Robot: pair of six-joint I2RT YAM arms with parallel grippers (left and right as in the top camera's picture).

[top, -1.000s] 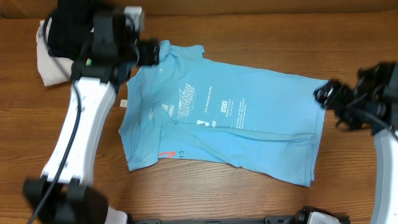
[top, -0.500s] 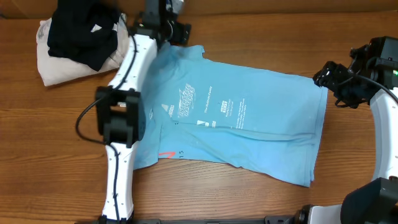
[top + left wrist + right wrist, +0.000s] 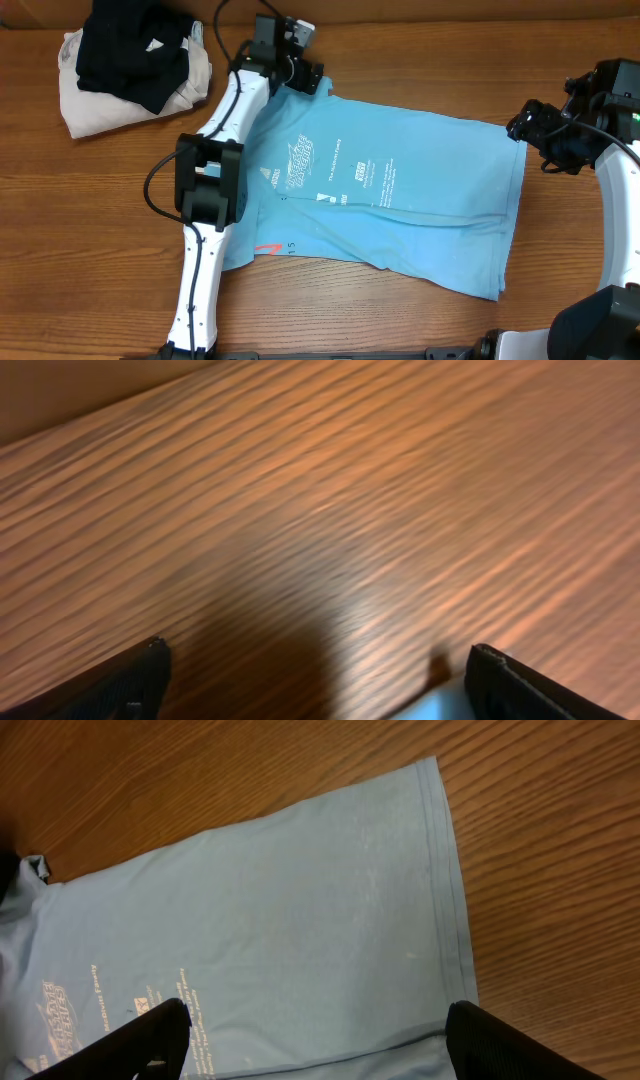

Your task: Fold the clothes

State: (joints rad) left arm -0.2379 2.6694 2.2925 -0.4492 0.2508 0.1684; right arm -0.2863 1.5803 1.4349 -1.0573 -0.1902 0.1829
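Observation:
The light sky-blue T-shirt (image 3: pixel 400 190) lies mostly flat across the middle of the table, print up, hem to the right, with a long crease near its front edge. My left gripper (image 3: pixel 308 78) is open at the shirt's back-left corner. Its wrist view shows bare wood between the spread fingers (image 3: pixel 120 685) and a sliver of blue fabric (image 3: pixel 440 705) at the bottom edge. My right gripper (image 3: pixel 522 126) is open at the shirt's back-right corner. In the right wrist view the shirt (image 3: pixel 280 910) fills the space ahead of the gripper (image 3: pixel 320 1045), hem edge to the right.
A black garment (image 3: pixel 130 45) lies on a cream garment (image 3: pixel 85 105) at the back left of the wooden table (image 3: pixel 350 320). The left arm (image 3: pixel 205 190) lies over the shirt's left side.
My left arm has swung right from beside the garment pile to the shirt's back-left corner. My right gripper has shifted slightly toward the back. The shirt has not moved.

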